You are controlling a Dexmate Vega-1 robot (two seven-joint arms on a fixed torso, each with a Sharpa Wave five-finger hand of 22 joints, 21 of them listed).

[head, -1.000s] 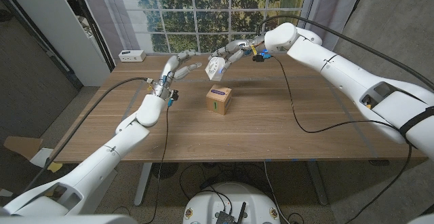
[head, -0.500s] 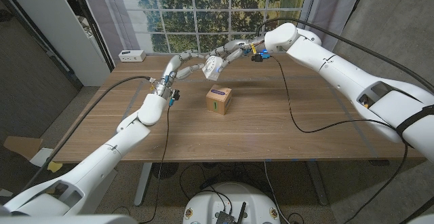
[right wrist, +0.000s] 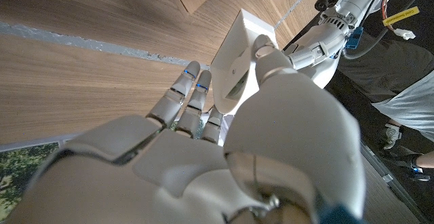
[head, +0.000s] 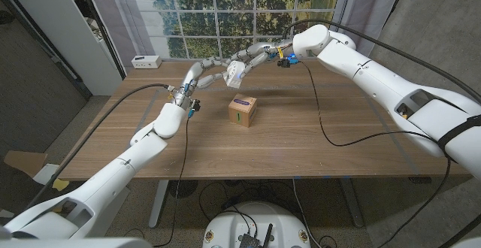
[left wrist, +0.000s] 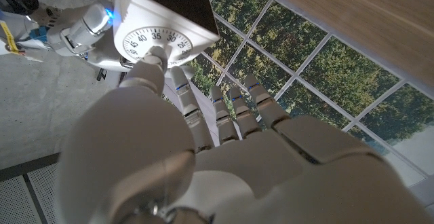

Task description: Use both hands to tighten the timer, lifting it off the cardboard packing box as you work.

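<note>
r hand (head: pixel 252 55) grips timer (head: pixel 236 73) above box (head: pixel 242 111) | l hand (head: pixel 201 73) fingertip touching dial, holds nothing

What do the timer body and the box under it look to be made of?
Timer: likely hard plastic, with a smooth white casing, printed dial and darker glossy side. Cardboard box: matte brown cardboard with crisp folded edges and a purple label on top. Table: wood-grain surface, possibly laminate.
</note>
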